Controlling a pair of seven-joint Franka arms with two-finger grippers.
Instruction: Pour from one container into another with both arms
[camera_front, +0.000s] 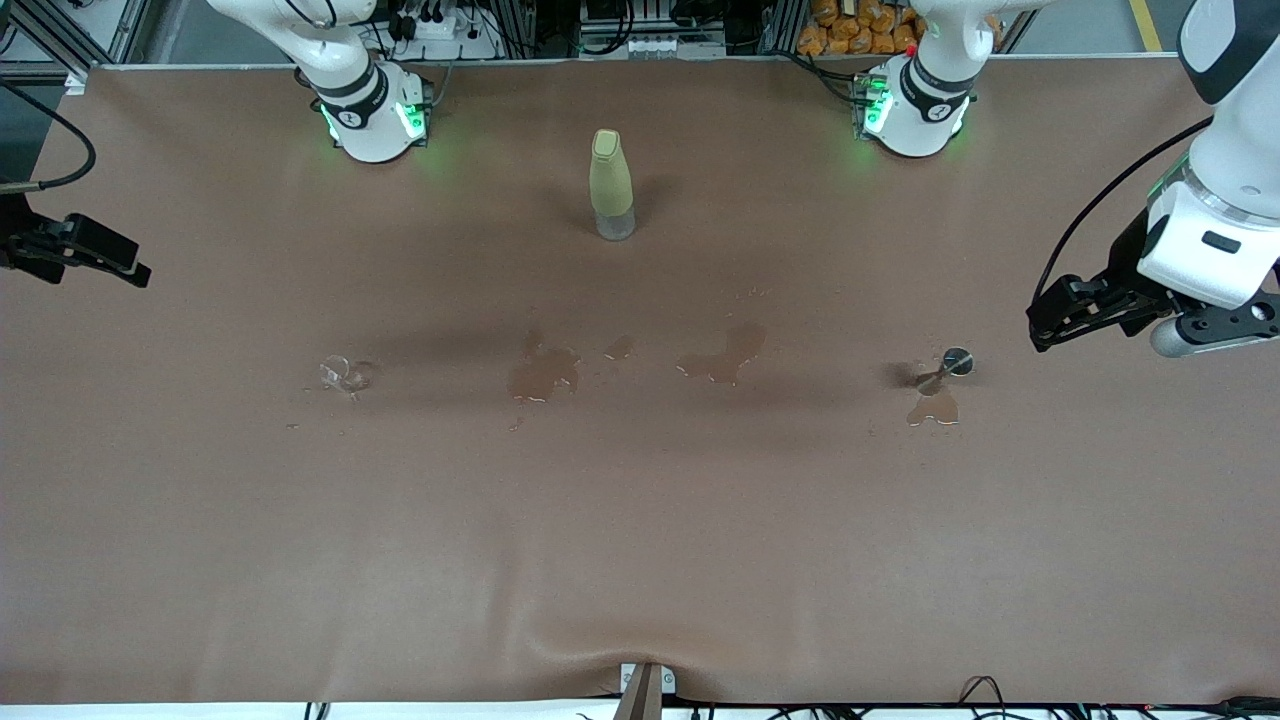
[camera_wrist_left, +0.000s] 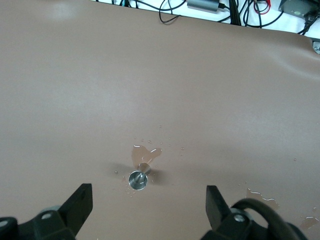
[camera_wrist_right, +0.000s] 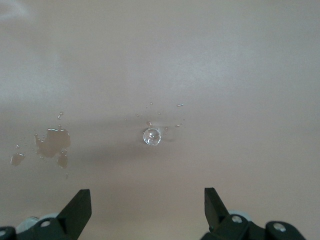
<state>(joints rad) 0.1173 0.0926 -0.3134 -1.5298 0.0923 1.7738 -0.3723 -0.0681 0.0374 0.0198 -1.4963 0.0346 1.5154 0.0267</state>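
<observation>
Both grippers, left and right, hung spread-jawed over the table's ends, glass and cup untouched.

desk: plain brown, darker wet patches
tall plastic bottle: yellow-green
tiny glass cup: colourless
tiny metal cup: grey

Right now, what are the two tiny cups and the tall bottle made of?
Tiny see-through cup: probably glass, clear and glinting. Tiny grey waisted cup: looks like metal, with a shiny rim. Tall yellow-green bottle: perhaps matte plastic above a clear base; hard to tell.
</observation>
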